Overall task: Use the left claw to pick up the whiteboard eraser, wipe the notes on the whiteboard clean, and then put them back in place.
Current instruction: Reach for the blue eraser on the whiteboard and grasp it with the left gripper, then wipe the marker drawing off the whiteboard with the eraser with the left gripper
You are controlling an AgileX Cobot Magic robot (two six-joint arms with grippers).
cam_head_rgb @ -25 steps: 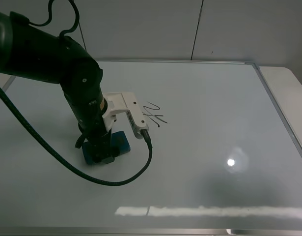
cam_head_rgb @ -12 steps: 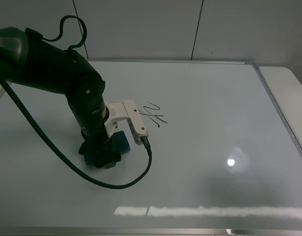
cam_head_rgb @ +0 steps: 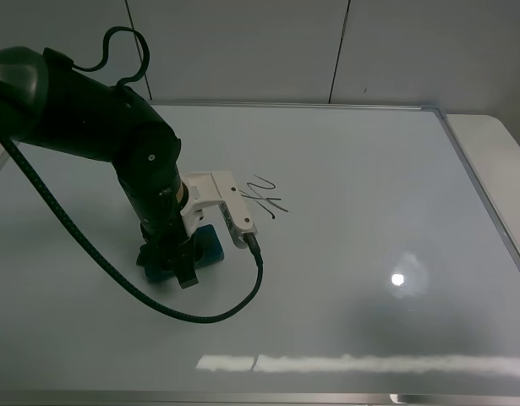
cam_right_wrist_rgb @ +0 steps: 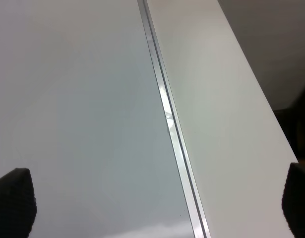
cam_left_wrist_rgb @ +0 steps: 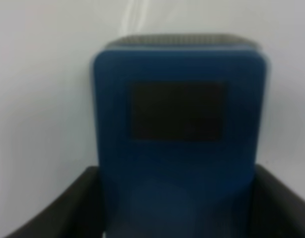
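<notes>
The whiteboard eraser (cam_head_rgb: 211, 246), a teal-blue block, lies on the whiteboard (cam_head_rgb: 369, 169) just left of and below the notes (cam_head_rgb: 264, 196), a small black scribble. My left claw (cam_head_rgb: 171, 266) points down onto the eraser and hides most of it. In the left wrist view the eraser (cam_left_wrist_rgb: 177, 148) fills the space between the two black fingers (cam_left_wrist_rgb: 48, 208), which press its sides; the left gripper (cam_left_wrist_rgb: 177, 218) is shut on it. The right gripper (cam_right_wrist_rgb: 152, 198) is open and empty over the board's right edge, and it is out of the exterior view.
The board's silver frame (cam_right_wrist_rgb: 167, 114) runs along its right side, with a white table strip (cam_head_rgb: 496, 161) beyond it. A black cable (cam_head_rgb: 209, 313) loops from the left arm over the board. A grey wall stands behind.
The left arm's upper part has swung in and to the right and the wrist has settled over the eraser. The eraser and the notes have stayed where they were.
</notes>
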